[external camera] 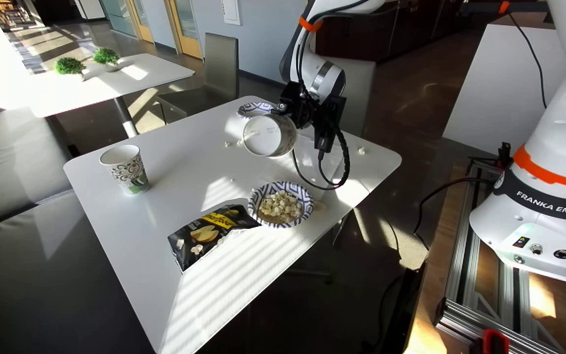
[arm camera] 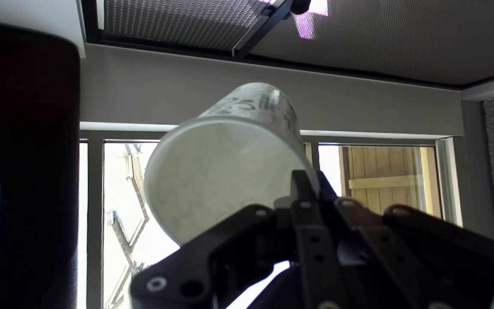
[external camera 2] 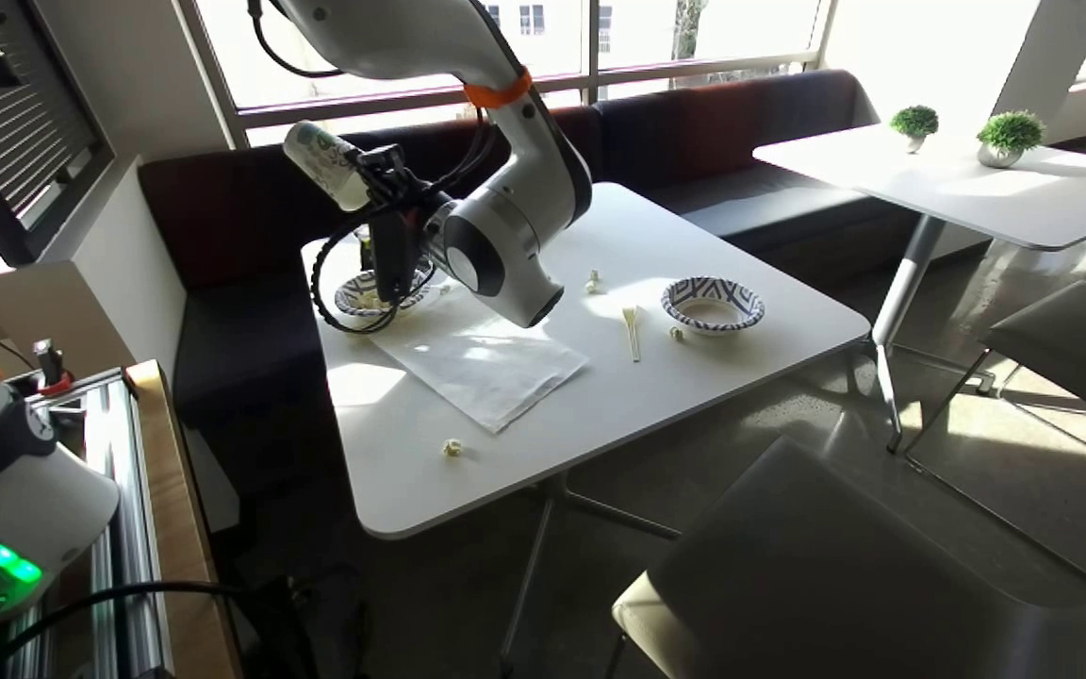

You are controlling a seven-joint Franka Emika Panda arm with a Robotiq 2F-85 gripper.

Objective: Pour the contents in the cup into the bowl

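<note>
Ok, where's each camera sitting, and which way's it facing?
An exterior view: high beside the table, facing it and the wall; arm, base show.
An exterior view: high opposite bench and windows, facing them; arm, base show.
Wrist view: wrist-mounted, facing held cup and windows; gripper shows.
Both exterior views share table and held cup.

There's two paper cups (external camera: 263,136) (external camera: 127,170), two patterned paper bowls (external camera: 305,197) (external camera 2: 713,313), just one popcorn bag (external camera: 209,233), one white sheet (external camera 2: 505,377), two green potted plants (external camera 2: 914,123) (external camera 2: 1007,137), two white tables (external camera 2: 647,415) (external camera 2: 892,174), and yeah, two gray chairs (external camera 2: 807,556) (external camera 2: 1085,344).
</note>
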